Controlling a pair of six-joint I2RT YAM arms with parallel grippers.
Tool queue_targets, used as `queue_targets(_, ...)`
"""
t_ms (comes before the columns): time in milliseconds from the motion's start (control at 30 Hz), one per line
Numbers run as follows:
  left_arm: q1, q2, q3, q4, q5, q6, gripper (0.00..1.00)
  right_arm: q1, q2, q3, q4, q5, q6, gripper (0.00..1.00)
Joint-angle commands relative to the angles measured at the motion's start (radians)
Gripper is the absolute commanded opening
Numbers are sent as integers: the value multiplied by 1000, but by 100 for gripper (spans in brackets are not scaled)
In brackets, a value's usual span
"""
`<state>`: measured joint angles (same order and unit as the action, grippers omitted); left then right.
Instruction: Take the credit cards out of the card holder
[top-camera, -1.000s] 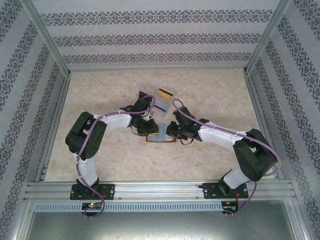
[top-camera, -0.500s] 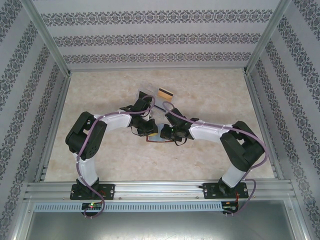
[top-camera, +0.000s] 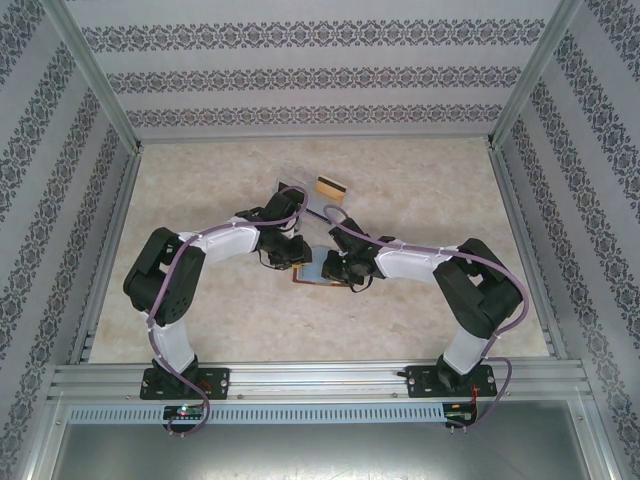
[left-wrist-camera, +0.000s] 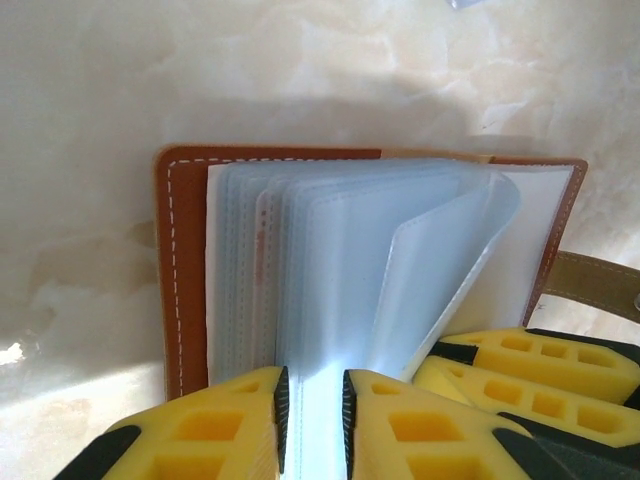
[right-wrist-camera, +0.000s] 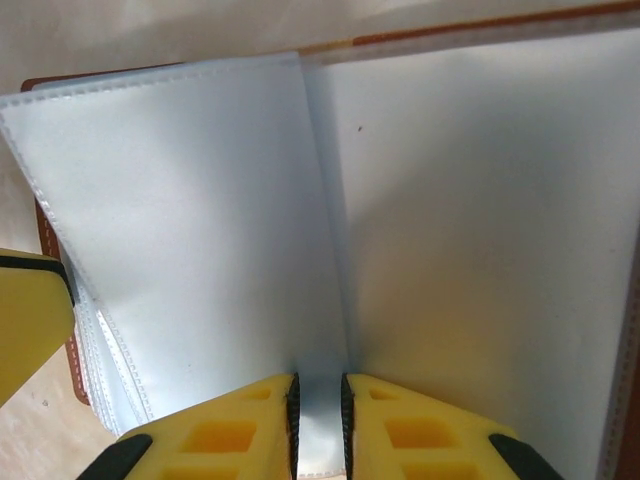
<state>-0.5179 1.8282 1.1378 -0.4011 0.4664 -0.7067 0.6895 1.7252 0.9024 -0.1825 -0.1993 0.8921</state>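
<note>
Brown leather edges the card holder (top-camera: 311, 272), which lies open on the desk (top-camera: 420, 330) between both arms. Our left gripper (left-wrist-camera: 315, 385) has its fingers part open at the clear sleeves (left-wrist-camera: 340, 270) at their near edge, apparently to anchor that side. Our right gripper (right-wrist-camera: 318, 392) is over the sleeves the same way, fingers part open, and we judge this fans the pages so each pocket can be checked. The sleeves facing both wrist cameras look empty. One yellow-orange credit card (top-camera: 327, 186) lies farther back by a clear tray (top-camera: 292, 188); whether it is inside the tray, we cannot tell.
</note>
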Motion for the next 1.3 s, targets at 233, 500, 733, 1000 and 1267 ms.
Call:
queue_targets(233,-8,56,23,-28,39,27,28,-6,35,-11,-11,24,14,21)
queue_targets(500,-7,60,25,9,112,20,28,-8,41,-13,-7,19,14,21)
queue_targets(733,-7,35,24,37,156,13,27,-10,33,-17,-2,16,13,21)
queue_targets(1000,-8,9,13,125,239,-12,34,-71,-105,-36,10,-17,-28,25)
queue_targets(1267,-41,41,38,204,279,-10,41,-131,-283,-131,4,24,-37,31)
